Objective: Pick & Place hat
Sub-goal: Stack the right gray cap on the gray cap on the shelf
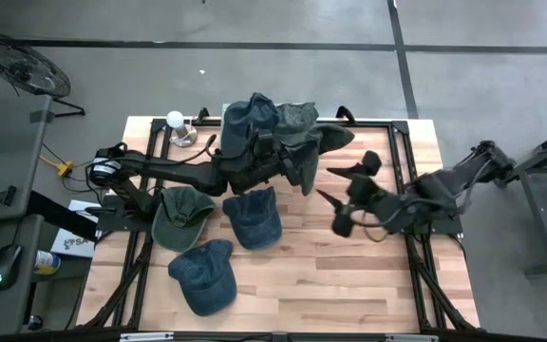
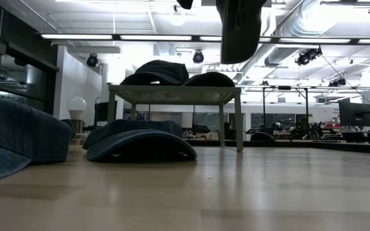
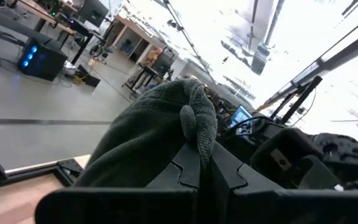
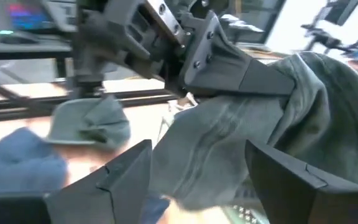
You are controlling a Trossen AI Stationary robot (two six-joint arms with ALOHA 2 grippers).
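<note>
A grey-green hat (image 1: 309, 161) hangs in the air over the table's far middle, held by my left gripper (image 1: 286, 167); in the low view the hat (image 2: 239, 29) dangles from the top. My right gripper (image 1: 343, 195) is open just right of the hat, fingers pointing at it, touching nothing; in the right wrist view the hat (image 4: 253, 118) shows beyond the spread fingers. An olive hat (image 1: 180, 215) and two blue hats (image 1: 254, 218) (image 1: 204, 275) lie crown up on the wood. Two more dark hats (image 1: 272, 116) rest on a small raised stand (image 2: 172, 95). My left gripper (image 3: 201, 165) is shut on a bunched fold of the grey-green hat's cloth (image 3: 197, 124), pinched between the two fingers. The fingers come nearly level from the table's left. The hat is lifted clear of the table and hangs below and beyond the fingers.
A white bulb-shaped lamp (image 1: 175, 121) stands at the far left of the table. Black frame rails (image 1: 399, 161) run along the table's sides. Bare wood (image 1: 349, 285) lies at the near right.
</note>
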